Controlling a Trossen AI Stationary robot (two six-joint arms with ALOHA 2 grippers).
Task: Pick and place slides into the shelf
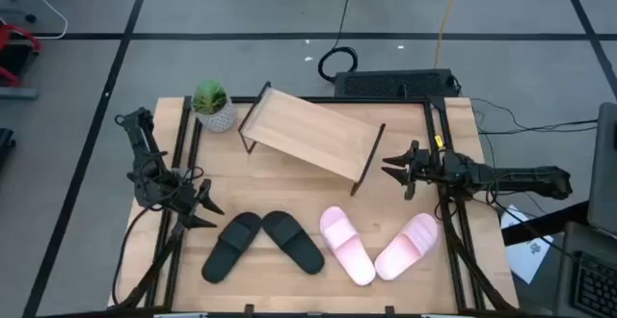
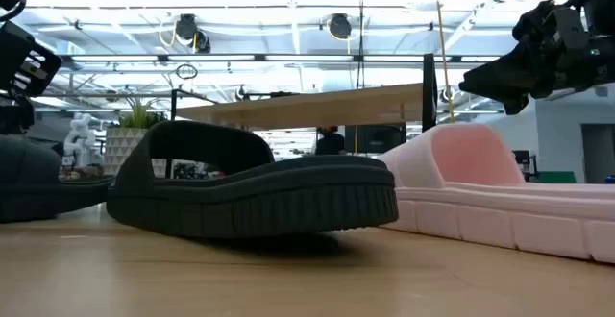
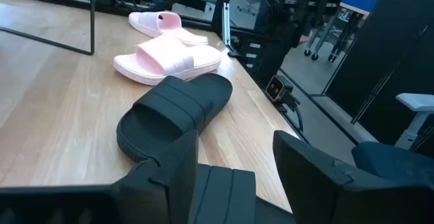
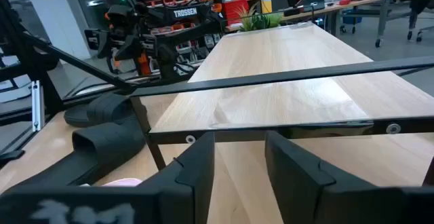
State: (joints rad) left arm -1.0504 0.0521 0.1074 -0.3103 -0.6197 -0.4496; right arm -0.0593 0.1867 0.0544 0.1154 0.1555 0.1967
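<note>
Hovering spread and empty, the left gripper [image 1: 207, 205] sits at nine o'clock of the black slides [image 1: 262, 244]; the right gripper [image 1: 393, 167], likewise parted and empty, sits at three o'clock of the bare shelf [image 1: 308, 133].

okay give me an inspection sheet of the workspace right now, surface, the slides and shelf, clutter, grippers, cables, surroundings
Surface: wooden tabletop, bare wood between items.
Job's things: black slides and pink slides lie in a row on the near half of the tabletop; shelf holds nothing.
Clutter: small potted plant beside the shelf.
Grippers: left gripper open, next to the black slides; right gripper open, facing the shelf end; both hold nothing.
Cables: black coil and yellow cable on the floor.
Surroundings: lab room, equipment; a person in the background.
</note>
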